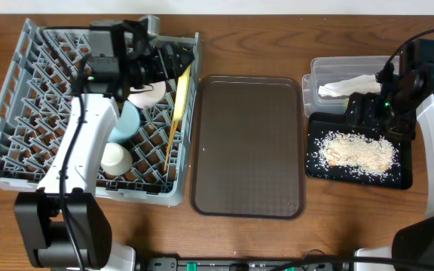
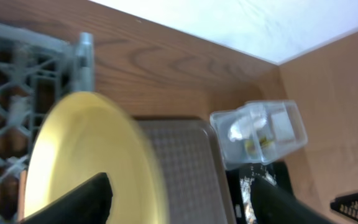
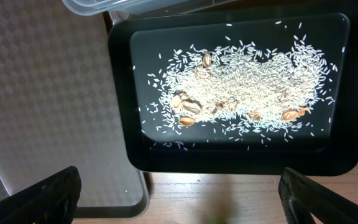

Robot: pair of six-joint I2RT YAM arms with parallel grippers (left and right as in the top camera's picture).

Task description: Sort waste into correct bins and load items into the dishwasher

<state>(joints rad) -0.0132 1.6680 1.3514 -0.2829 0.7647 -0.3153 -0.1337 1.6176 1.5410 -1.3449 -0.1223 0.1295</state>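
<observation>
Dishware sits in the large square grey plastic dish rack [image 1: 13, 128] on the left of the wooden table [image 1: 262, 45]: a white bowl [image 1: 149, 95], a light blue bowl [image 1: 126, 120] just below it, and a small off-white cup [image 1: 115, 158] mouth down nearer the front. A round yellow plate [image 1: 182, 86] stands on edge by the rack's right wall, with a pair of thin wooden chopsticks [image 1: 172, 135] lying along that wall just in front of it. The left gripper [image 2: 180, 182] hangs over this corner with its jaws spread wide; one finger is close in front of the plate's face, the other is well clear of it, and nothing is clamped. A flat dark brown serving tray [image 1: 249, 147] lies between the rack and the bins. A clear plastic rectangular tub [image 1: 316, 71] holds a crumpled white paper napkin [image 1: 345, 88]; the left wrist view shows a small yellowish-green item beside it, too blurred to identify. Touching the tub's front, a shallow black rectangular tray [image 3: 120, 124] carries beige rice-like food crumbs [image 3: 247, 81] mixed with a few brown bits. The right gripper [image 3: 179, 177] hovers above this tray, jaws wide apart and holding nothing.
</observation>
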